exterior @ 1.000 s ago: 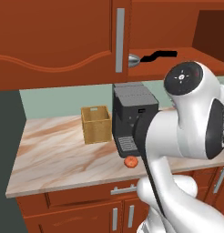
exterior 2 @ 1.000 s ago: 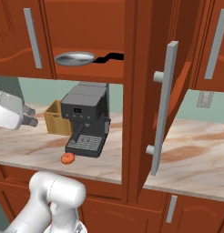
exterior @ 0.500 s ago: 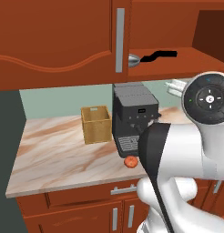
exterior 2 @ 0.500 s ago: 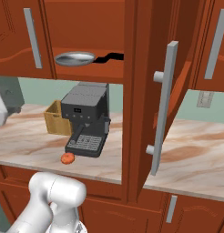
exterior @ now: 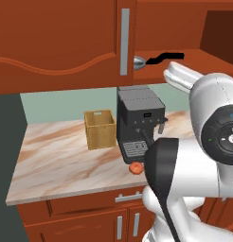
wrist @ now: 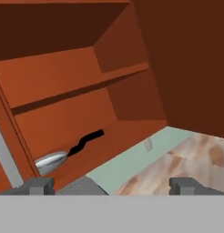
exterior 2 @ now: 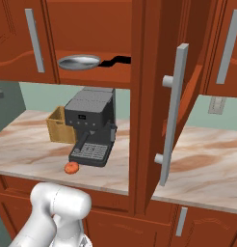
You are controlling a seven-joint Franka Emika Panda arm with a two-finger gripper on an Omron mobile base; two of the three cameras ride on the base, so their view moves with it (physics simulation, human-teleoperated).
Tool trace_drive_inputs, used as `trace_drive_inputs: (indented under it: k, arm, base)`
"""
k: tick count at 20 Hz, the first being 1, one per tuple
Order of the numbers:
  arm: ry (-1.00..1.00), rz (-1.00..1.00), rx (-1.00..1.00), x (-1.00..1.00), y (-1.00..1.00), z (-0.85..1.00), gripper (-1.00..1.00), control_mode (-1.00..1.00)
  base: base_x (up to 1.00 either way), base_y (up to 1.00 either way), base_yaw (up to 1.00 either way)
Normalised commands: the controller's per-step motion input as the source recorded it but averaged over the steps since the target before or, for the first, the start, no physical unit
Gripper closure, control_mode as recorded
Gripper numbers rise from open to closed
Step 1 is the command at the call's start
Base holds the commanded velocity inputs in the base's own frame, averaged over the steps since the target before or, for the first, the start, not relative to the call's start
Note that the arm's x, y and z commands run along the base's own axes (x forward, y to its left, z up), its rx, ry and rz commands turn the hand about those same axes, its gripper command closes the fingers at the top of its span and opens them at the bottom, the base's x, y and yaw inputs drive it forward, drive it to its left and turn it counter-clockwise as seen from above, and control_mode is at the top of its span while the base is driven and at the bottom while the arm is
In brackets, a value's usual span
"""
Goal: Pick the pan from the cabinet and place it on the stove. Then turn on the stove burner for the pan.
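Gripper (wrist: 112, 185) jaws spread wide, holding nothing, aimed up into the open cabinet (wrist: 63, 77). Pan (exterior 2: 79, 61) sits on the cabinet's bottom shelf, dark handle to its right, above the coffee machine (exterior 2: 89, 125); its left edge seems hidden behind the door

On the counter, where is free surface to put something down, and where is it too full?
Free: the marble counter left of the wicker basket, and the stretch right of the open cabinet door in the right base view. Crowded: the middle, where the basket, the coffee machine and a small orange fruit stand close.
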Motion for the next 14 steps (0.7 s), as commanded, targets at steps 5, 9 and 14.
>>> trace_drive_inputs:
  k: [5, 9, 14]
  arm:
    - [-0.11, 0.05, 0.00, 0.21, 0.05, 0.18, -1.00, -1.00]
    - [-0.02, 0.04, -0.01, 0.34, 0.14, 0.00, -1.00, -1.00]
    - [0.03, 0.00, -0.09, 0.23, 0.23, 0.00, -1.00, -1.00]
  base:
    - [0.00, 0.00, 0.00]
    - [0.00, 0.00, 0.00]
    - [0.00, 0.00, 0.00]
